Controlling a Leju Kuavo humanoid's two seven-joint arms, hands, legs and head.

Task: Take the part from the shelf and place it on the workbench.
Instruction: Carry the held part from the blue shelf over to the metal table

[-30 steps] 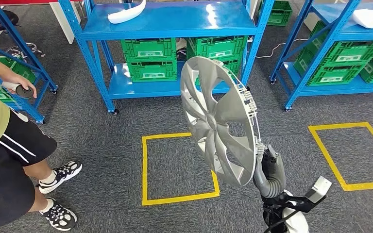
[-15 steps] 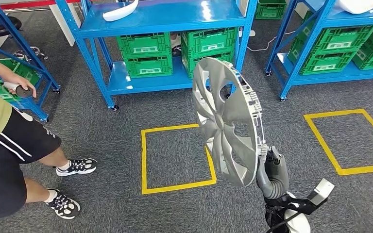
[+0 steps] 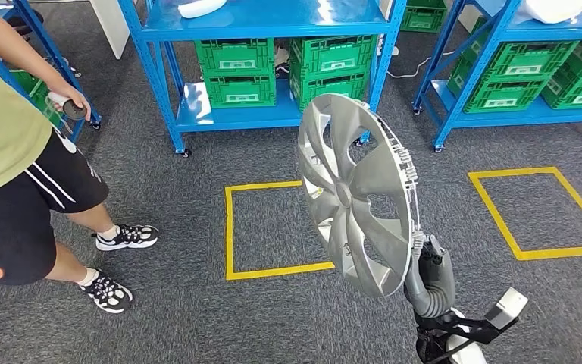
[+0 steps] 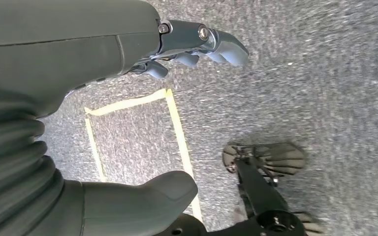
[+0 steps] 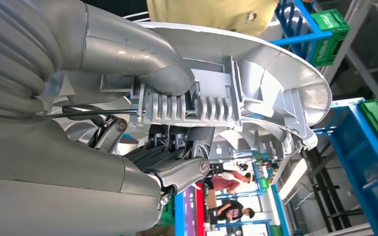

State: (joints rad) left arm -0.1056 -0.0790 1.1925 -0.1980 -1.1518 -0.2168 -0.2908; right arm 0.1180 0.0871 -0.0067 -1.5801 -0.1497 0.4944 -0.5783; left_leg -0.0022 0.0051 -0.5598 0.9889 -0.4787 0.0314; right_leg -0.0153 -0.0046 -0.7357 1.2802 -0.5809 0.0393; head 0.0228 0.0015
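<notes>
carrying the wheel cover to the workbench

keep the wheel cover (image 3: 356,193) steady on the walk, since it stands on edge, held only at its lower rim, and no workbench is in sight yet. the right hand (image 3: 429,267) reaches up from below and grips that rim, thumb pressed over the ribbed clips. the left hand (image 4: 128,54) hangs over the carpet (image 3: 197,318), fingers apart, holding nothing.
</notes>
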